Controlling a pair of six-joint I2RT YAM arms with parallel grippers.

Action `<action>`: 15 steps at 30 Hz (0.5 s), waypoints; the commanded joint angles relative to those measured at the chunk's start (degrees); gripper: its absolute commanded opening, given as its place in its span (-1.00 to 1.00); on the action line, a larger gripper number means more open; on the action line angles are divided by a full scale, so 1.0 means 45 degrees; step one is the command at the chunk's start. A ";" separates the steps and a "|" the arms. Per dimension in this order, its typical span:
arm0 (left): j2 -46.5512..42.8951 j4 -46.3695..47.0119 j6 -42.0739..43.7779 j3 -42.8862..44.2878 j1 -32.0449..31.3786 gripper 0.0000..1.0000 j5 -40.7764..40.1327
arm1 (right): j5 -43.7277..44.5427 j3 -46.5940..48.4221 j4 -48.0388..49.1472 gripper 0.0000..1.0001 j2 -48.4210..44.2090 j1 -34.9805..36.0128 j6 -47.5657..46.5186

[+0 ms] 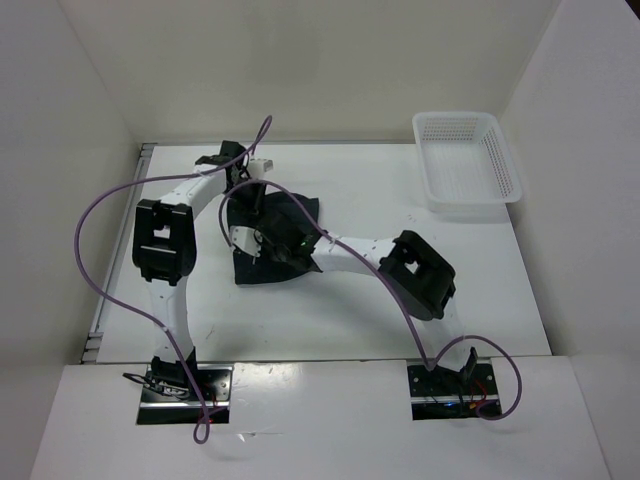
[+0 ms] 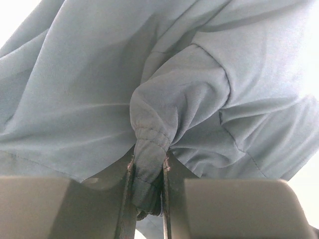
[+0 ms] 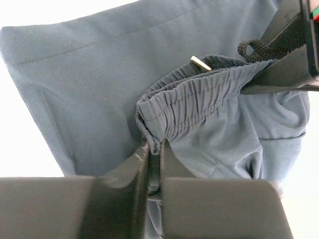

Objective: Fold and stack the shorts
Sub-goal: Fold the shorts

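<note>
Shorts bunched mid-frame. Left gripper pinches a fabric fold; right gripper pinches the waistband.

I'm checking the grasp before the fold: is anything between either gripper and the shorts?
Nothing visible. The left gripper is shut on a bunched fold of the shorts, and the right gripper is shut on the elastic waistband. The white basket sits apart at the table's far right corner, away from both arms.

No lettering, label or number is legible on anything here
</note>
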 commanded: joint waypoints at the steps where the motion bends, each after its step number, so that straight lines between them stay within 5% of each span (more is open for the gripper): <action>1: -0.0064 -0.0046 0.0061 0.1112 0.0061 -0.90 0.0415 | 0.0204 -0.0283 0.0077 -0.90 -0.1621 0.0072 0.0379; 15: -0.1314 -0.0847 0.0061 0.3377 0.0587 -0.92 0.0397 | -0.1475 0.0475 -0.1934 -1.00 -0.3715 0.0971 0.1532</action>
